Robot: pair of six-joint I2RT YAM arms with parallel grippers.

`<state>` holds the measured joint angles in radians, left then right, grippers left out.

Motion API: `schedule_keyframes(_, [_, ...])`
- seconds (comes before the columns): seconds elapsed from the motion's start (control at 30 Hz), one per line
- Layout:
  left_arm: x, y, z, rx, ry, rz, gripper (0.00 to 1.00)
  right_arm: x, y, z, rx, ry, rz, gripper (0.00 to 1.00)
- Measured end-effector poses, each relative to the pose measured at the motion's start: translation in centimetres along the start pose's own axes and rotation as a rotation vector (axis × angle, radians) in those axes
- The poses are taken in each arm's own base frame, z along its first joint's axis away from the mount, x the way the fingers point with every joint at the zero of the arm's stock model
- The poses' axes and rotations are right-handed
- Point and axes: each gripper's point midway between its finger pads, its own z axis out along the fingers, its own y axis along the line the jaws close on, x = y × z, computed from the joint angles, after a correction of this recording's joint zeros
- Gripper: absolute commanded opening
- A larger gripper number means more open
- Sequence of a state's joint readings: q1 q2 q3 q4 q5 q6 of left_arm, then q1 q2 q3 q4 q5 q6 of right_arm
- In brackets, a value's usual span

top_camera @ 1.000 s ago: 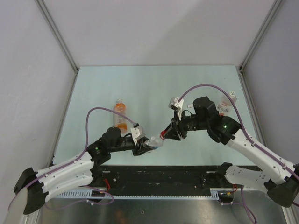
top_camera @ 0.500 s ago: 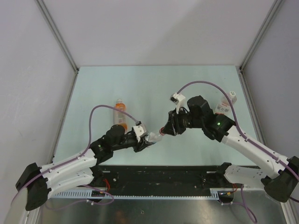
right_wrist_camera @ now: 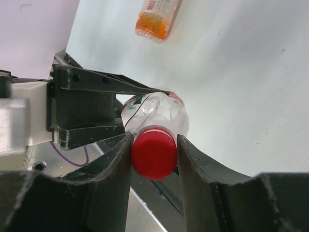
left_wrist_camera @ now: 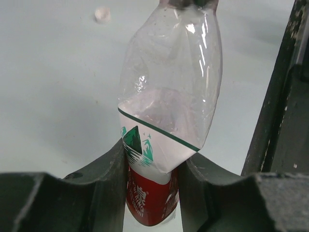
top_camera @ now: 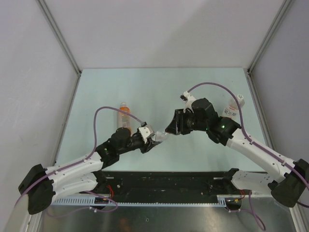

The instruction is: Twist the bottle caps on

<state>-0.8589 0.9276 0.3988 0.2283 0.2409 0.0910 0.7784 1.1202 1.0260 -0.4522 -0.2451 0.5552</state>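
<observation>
My left gripper [top_camera: 153, 140] is shut on the lower, labelled part of the clear bottle with the red-and-white label [left_wrist_camera: 164, 121], holding it tilted above the table. My right gripper [top_camera: 172, 128] is opening around the red cap [right_wrist_camera: 153, 152], which sits on that bottle's neck [right_wrist_camera: 157, 113]. In the left wrist view the fingers [left_wrist_camera: 108, 174] press the red label from both sides. The orange-liquid bottle [top_camera: 124, 117] lies on the table to the left of the grippers. The white-label bottle [top_camera: 233, 110] lies at the far right. One white cap [left_wrist_camera: 102, 14] lies loose on the table.
The orange-liquid bottle also shows in the right wrist view [right_wrist_camera: 157, 17], beyond the held bottle. The table's near edge with the black rail [top_camera: 169, 179] runs just below both grippers. Grey walls enclose the table on the left, back and right.
Both grippers have moved a little away from the near edge with the bottle between them. The right wrist has turned around the cap.
</observation>
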Motion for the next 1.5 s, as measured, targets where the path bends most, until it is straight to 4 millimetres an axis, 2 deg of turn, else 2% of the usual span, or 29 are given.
schedule_keyframes(0.1, [-1.7, 0.1, 0.3, -0.001, -0.068, 0.018, 0.0, 0.4, 0.6, 0.4, -0.028, 0.026, 0.024, 0.52])
schedule_keyframes(0.27, [-3.2, 0.2, 0.5, -0.006, -0.127, 0.032, 0.0, 0.7, 1.3, 0.5, -0.066, 0.045, 0.032, 0.64])
schedule_keyframes(0.43, [-4.5, 0.4, 0.6, -0.015, -0.178, 0.039, 0.0, 0.7, 1.5, 0.4, -0.088, 0.051, -0.002, 0.94])
schedule_keyframes(0.5, [-5.1, 0.5, 0.6, -0.019, -0.202, 0.036, 0.0, 0.7, 1.8, 0.2, -0.107, 0.05, -0.025, 0.98])
schedule_keyframes(0.83, [-5.1, 0.9, 1.1, -0.038, -0.21, 0.001, 0.0, -1.2, 3.9, -3.3, -0.201, -0.076, -0.221, 0.99])
schedule_keyframes(1.07, [-4.8, 0.7, 0.4, -0.023, -0.223, -0.011, 0.0, -2.9, 4.0, -7.1, -0.186, -0.216, -0.413, 0.99])
schedule_keyframes(1.27, [-5.5, 0.3, -0.7, 0.035, -0.27, 0.006, 0.0, -2.0, 4.0, -8.9, -0.22, -0.222, -0.593, 0.9])
schedule_keyframes(1.4, [-4.7, -2.0, -1.1, 0.17, -0.265, 0.034, 0.0, -0.7, 4.5, -9.7, -0.31, -0.231, -0.743, 0.86])
schedule_keyframes(1.5, [-4.4, -3.6, -1.5, 0.266, -0.265, 0.059, 0.0, 1.1, 4.8, -10.1, -0.406, -0.229, -0.883, 0.85])
